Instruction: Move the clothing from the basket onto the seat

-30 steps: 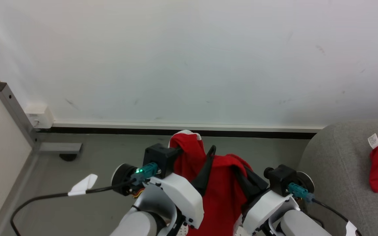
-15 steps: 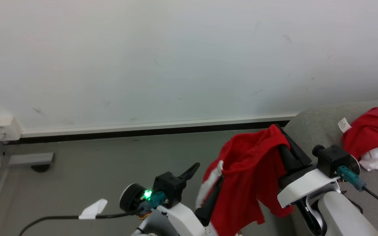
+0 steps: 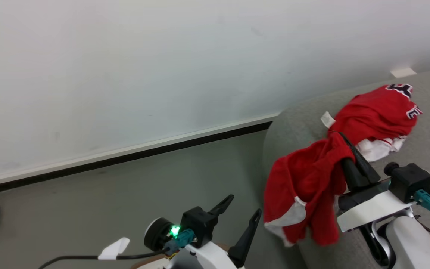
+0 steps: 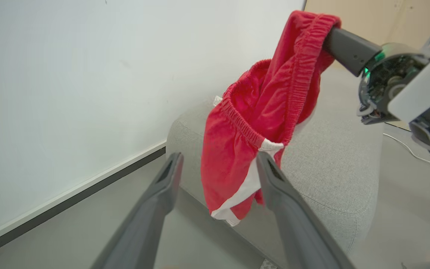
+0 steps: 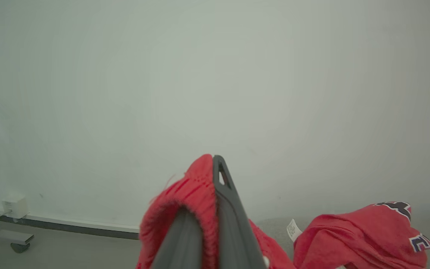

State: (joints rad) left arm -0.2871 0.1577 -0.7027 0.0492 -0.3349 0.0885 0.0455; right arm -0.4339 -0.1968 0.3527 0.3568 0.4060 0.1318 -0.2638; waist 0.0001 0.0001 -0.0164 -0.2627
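While the right hand point(image 3: 345, 149) is clamped, its two dark fingers pressed together on the gathered elastic waistband point(image 4: 301, 74), the bright red soft fabric garment with white trim point(image 3: 308, 186) hangs from it in loose folds. The left hand point(image 3: 244, 205) stands lower and to the left of the cloth, fingers wide apart, holding nothing.

Location: the garment hangs at the rounded end edge of the large light grey fabric-upholstered seat point(image 3: 289, 127). Its lower hem drops past that edge toward the grey floor point(image 3: 125, 194). Whether the cloth touches the upholstery cannot be told. A second red garment with dark lettering point(image 3: 379, 116) lies crumpled on the seat top, near that same end edge.

Handling: expect a light, limp item that keeps no shape and drapes from any single hold. It is neither fragile nor slippery, but the cloth is likely to catch on the upholstery.

Hold point: the waistband is the thickest, doubled part and the least likely to slide out. A hold on a single layer or on the trim would probably let the rest unfold and trail. Lift the hem above the seat edge before release.
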